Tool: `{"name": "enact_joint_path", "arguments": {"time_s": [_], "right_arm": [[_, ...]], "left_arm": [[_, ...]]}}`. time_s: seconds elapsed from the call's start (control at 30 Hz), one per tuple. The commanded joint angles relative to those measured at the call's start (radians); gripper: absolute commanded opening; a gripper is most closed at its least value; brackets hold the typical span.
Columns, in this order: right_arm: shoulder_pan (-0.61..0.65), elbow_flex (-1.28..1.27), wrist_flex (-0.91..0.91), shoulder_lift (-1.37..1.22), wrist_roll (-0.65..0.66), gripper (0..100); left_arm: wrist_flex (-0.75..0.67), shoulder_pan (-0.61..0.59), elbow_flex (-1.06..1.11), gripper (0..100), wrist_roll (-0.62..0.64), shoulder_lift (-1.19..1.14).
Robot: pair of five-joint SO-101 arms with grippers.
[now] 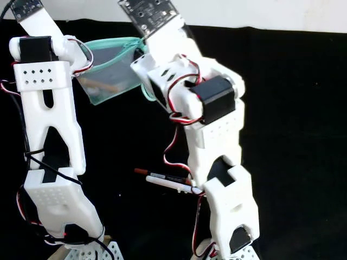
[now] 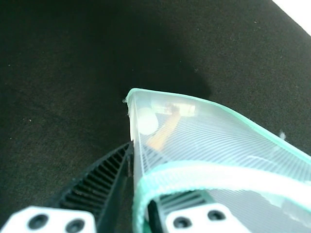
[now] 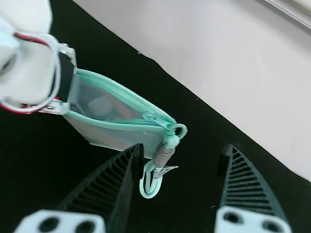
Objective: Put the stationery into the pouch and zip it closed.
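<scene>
A clear pouch (image 1: 108,73) with teal trim hangs above the black table at the back left. My left gripper (image 2: 141,179) is shut on one end of it (image 2: 204,141). Inside lie a white piece (image 2: 148,121) and an orange item (image 2: 163,136). My right gripper (image 3: 184,148) is open at the pouch's other end (image 3: 112,116). The zipper pull (image 3: 163,155) and its teal loop (image 3: 150,182) hang just inside one of its fingers (image 3: 112,184). A red-capped marker (image 1: 162,175) and a white pen (image 1: 171,185) lie on the table beside the right arm's base.
The black table cover (image 1: 293,135) is bare to the right of the right arm. A pale wall (image 3: 218,63) runs along the table's far edge. Red, black and white cables (image 1: 171,146) hang along both arms.
</scene>
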State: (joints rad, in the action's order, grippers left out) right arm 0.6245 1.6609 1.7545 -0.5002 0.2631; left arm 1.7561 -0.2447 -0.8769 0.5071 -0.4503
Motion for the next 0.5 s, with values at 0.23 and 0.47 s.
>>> {"name": "enact_joint_path", "arguments": {"time_s": [0.23, 0.47], "right_arm": [[-0.018, -0.44, 0.008, 0.254, 0.012, 24.8], [0.005, -0.863, 0.008, 0.384, 0.198, 24.8]], "left_arm": [[-0.011, -0.012, 0.001, 1, -0.006, -0.019], [-0.011, -0.012, 0.001, 1, -0.006, -0.019]]}}
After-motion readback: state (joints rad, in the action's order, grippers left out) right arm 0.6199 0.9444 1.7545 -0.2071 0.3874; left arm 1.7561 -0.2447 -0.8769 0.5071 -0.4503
